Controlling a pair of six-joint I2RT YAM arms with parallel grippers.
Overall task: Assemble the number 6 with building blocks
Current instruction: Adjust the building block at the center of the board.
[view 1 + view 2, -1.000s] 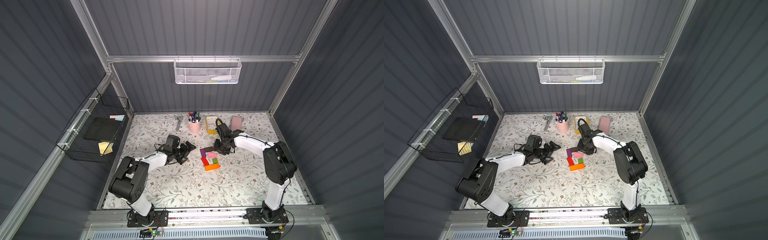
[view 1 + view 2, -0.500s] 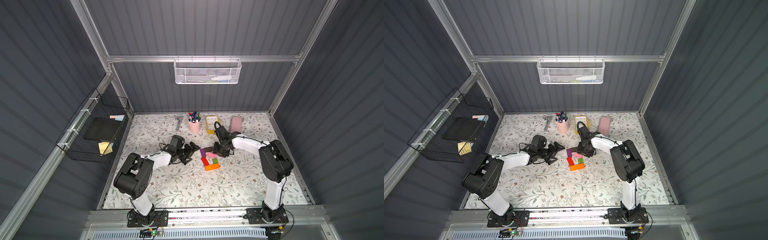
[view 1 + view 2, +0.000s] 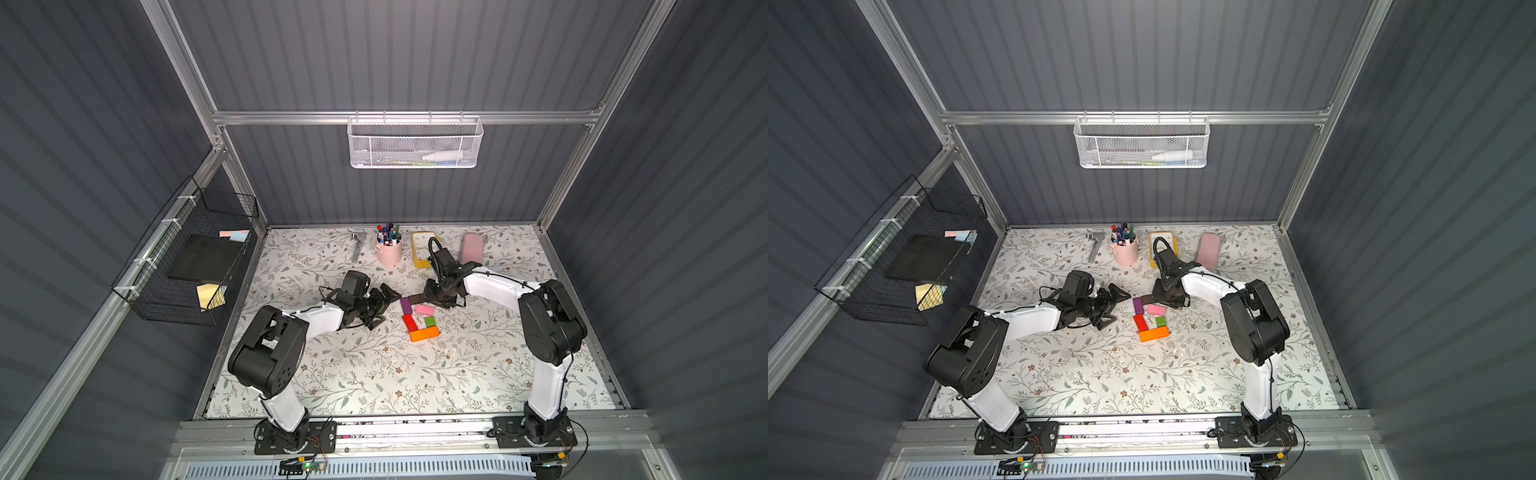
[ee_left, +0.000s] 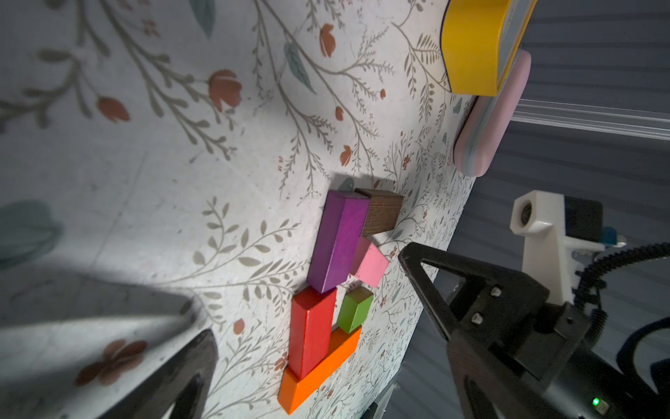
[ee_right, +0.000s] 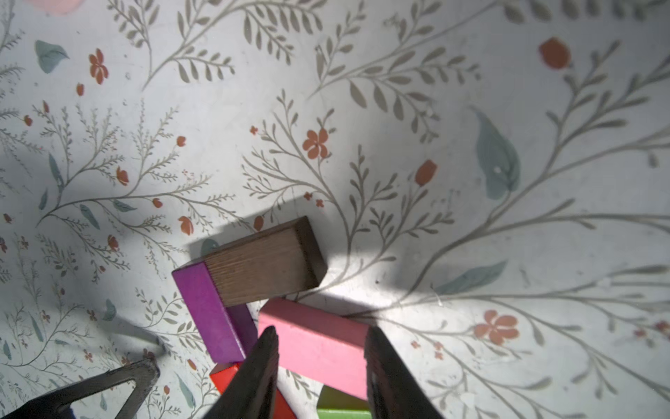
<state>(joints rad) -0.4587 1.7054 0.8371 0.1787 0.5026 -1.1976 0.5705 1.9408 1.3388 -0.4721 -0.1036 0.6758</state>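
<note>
Here, the left pincer [image 3: 389, 308] gapes wide, the right pincer [image 5: 321, 332] narrow above the pink block [image 4: 370, 262].

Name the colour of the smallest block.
Green. The cube shows best in the left wrist view.

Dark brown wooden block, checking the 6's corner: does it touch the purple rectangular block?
Touching. Right wrist view: dark brown block butts the purple block, no gap.

I log: orange block [image 4: 319, 373], red block [image 4: 311, 330], purple block [image 4: 340, 243], pink block [image 4: 371, 263], green cube [image 4: 355, 310], grained brown block [image 4: 382, 214]; worktop [image 4: 145, 145] white, grey sprigs, red flowers.
</note>
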